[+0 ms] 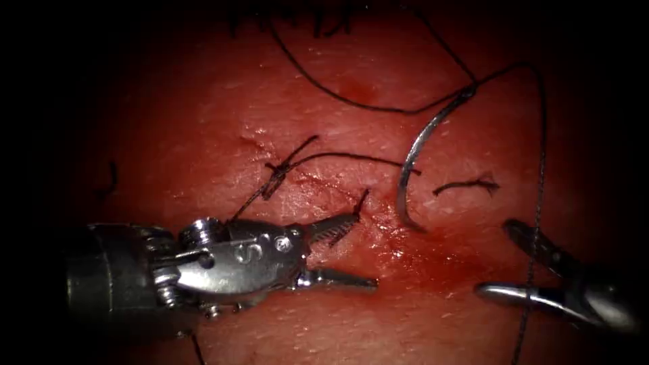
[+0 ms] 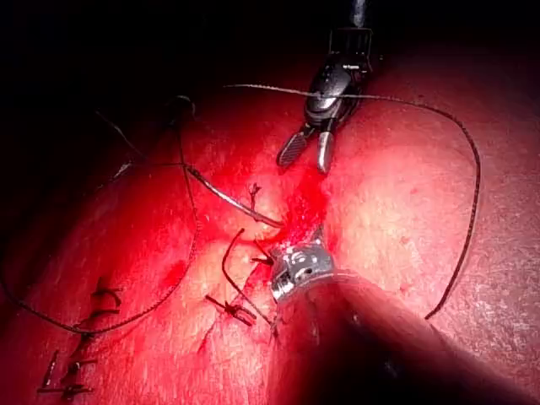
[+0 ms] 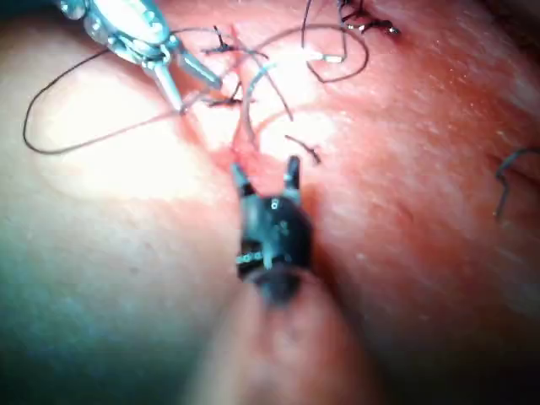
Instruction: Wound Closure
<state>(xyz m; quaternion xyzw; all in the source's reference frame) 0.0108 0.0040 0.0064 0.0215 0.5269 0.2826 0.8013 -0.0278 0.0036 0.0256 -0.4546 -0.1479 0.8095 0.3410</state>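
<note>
Between the two spread, empty tools, left tool [image 1: 348, 250] and right tool [image 1: 507, 260]: needle [image 1: 414, 169], unheld, tip in tissue [image 1: 203, 122] right of cut [image 1: 324, 186]; stiff, slippery, best gripped mid-curve; thread [image 1: 351, 101] limp.

We list: tissue [image 1: 203, 122] red and glistening; thread [image 1: 351, 101] dark; needle [image 1: 414, 159] silver-grey; left end effector [image 1: 351, 253] polished steel.

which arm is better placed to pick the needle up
Probably left. The needle lies free on the tissue, held by neither tool. The left claw is open nearer its tip; the right claw, also open, sits farther away to the right.
</note>
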